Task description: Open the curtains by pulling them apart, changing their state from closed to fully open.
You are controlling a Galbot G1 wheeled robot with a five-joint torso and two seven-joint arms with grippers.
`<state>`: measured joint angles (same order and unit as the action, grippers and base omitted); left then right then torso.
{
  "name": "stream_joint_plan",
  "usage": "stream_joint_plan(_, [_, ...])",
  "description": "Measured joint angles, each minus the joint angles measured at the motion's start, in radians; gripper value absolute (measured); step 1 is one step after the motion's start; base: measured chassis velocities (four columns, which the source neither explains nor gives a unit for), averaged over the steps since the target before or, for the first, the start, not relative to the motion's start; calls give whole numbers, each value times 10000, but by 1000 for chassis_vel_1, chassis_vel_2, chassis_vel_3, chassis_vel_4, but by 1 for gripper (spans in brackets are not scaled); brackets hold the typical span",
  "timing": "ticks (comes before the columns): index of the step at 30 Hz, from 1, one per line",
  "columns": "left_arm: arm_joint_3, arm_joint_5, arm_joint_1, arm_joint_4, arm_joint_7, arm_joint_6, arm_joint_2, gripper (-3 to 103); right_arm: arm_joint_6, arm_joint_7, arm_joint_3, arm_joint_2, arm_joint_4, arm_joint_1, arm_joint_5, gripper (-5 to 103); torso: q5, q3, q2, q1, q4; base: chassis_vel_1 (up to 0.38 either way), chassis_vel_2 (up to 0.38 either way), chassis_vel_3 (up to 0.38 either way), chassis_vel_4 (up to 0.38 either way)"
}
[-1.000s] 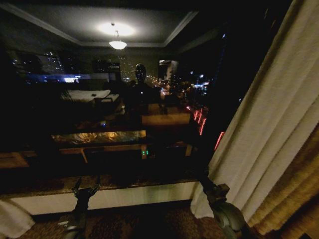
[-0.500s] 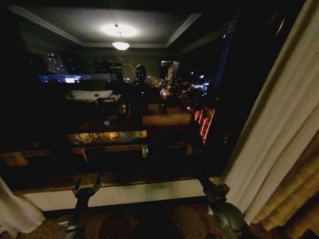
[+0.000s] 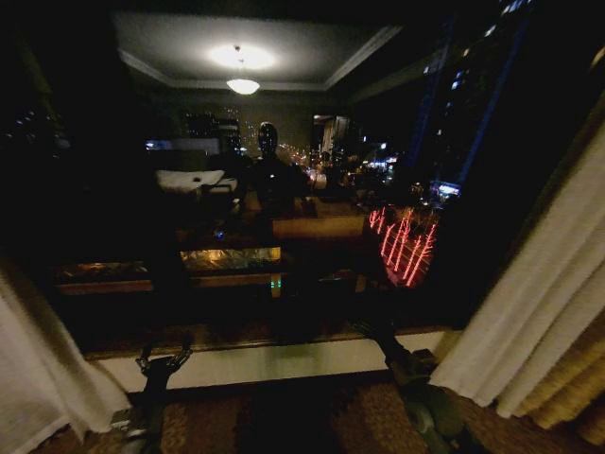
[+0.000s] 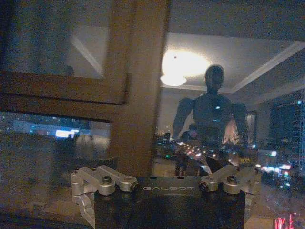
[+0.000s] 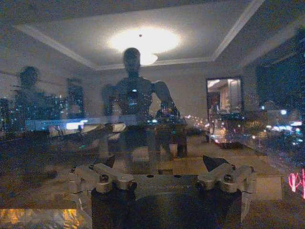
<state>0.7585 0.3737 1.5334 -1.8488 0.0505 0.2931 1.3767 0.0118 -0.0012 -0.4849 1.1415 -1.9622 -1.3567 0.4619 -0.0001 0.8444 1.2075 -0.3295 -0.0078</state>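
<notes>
1. Head view: night window glass (image 3: 284,189) takes up the centre of the frame and mirrors a lit room w/ a ceiling lamp (image 3: 243,85) at top centre and the robot's own dark reflection (image 3: 268,161) just below it.
2. Head view, curtains: the two sheer cream panels hang well apart. Left sheer panel (image 3: 38,378) sits at lower left edge, right sheer panel (image 3: 539,303) at right edge, slanting down toward lower left. Bare glass lies between them.
3. Head view: golden-yellow drape (image 3: 572,383) shows at lower right corner, just beside the right sheer panel on its outer side.
4. Head view: pale window sill (image 3: 284,361) runs across the lower part of the frame, under the glass.
5. Head view, left gripper (image 3: 163,355): lower left-centre, in front of the sill, fingers spread apart, nothing between them, well apart from the left panel.
6. Head view, right gripper (image 3: 364,326): lower right-centre, dark against the glass; can't tell jaw state here. Not touching the right panel.
7. Left wrist view: left gripper (image 4: 167,181) at bottom of frame, finger links splayed wide, holding nothing. A wooden window frame post (image 4: 138,86) stands upright at left-centre, robot reflection to its right.
8. Right wrist view: right gripper (image 5: 162,174) at bottom of frame, links spread, dark fingertips (image 5: 213,162) apart, empty. Glass ahead reflects lamp and robot.
</notes>
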Motion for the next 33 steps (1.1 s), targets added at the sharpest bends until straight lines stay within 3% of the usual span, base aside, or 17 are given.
stream_joint_plan(23, [3, 0, 0, 0, -2, 0, -3, 100, 0, -1, 0, 2, 1, 0, 0, 100, -3, 0, 0, -2, 0, 340, 339, -340, -327])
stream_joint_plan(33, [-4, 0, 0, 0, 3, 0, 1, 100, 0, 2, -4, -2, 4, 0, 0, 100, 9, -1, 0, 1, -4, 43, 20, -14, -43])
